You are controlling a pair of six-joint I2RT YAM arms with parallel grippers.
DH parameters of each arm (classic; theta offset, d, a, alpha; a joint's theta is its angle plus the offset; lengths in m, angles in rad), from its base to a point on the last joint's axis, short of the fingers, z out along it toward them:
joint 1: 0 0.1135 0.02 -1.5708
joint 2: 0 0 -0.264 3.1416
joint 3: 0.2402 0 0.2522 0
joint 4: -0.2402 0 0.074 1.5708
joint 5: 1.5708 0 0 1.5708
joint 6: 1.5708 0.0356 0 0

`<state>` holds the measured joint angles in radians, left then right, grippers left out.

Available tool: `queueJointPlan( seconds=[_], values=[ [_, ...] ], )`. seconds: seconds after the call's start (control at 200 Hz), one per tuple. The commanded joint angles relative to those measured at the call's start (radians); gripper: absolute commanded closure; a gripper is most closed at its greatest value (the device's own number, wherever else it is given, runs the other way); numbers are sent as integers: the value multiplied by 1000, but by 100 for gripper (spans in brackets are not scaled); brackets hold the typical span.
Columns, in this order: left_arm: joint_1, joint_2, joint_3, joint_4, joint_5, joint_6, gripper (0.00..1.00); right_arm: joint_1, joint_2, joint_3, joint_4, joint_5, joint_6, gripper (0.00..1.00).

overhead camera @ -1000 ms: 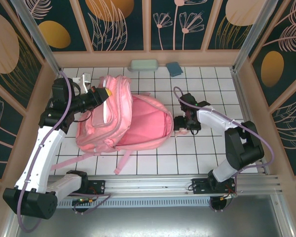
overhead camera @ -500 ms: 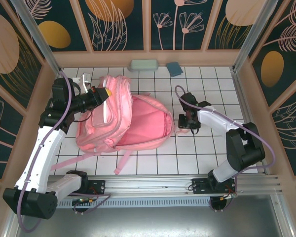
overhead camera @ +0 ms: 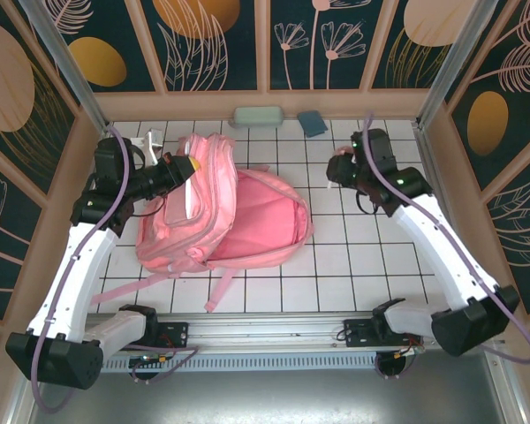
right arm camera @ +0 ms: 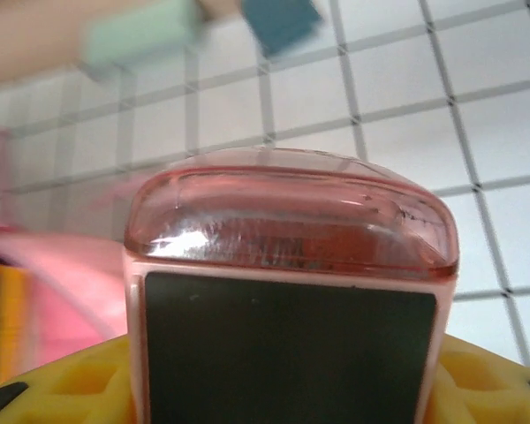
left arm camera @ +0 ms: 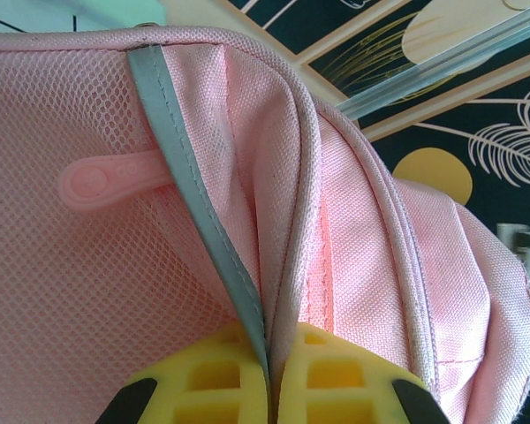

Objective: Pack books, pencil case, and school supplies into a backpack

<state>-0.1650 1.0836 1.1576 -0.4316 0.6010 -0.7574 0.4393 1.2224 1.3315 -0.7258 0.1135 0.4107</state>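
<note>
I can read no words, numbers or brand marks anywhere. The pink rubber zip pull (left arm camera: 115, 179) on the backpack (left arm camera: 353, 265), seen in my left wrist view, seems to carry some raised marking, but it is too faint for me to make out

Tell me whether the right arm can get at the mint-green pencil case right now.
Probably not yet. The right gripper is shut on the pink gadget, so its fingers are occupied. Nothing lies on the tiles between it and the pencil case, so the path itself seems free.
</note>
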Motion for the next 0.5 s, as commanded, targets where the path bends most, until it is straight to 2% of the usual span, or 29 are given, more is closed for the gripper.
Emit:
queueJointPlan(
  seconds=[0.0,0.16,0.365,0.495],
  values=[
    [-8,-28,97,214,54,-18,100,55,8,12,113,-201,70,91],
    [-8,-30,89,241,60,-51,100,185,67,-35,278,-297,123,91],
    [-8,-54,44,301,40,-103,100,241,171,-132,589,-454,258,92],
    [-9,-57,27,310,44,-122,100,280,297,-98,716,-499,333,93]
  ],
)
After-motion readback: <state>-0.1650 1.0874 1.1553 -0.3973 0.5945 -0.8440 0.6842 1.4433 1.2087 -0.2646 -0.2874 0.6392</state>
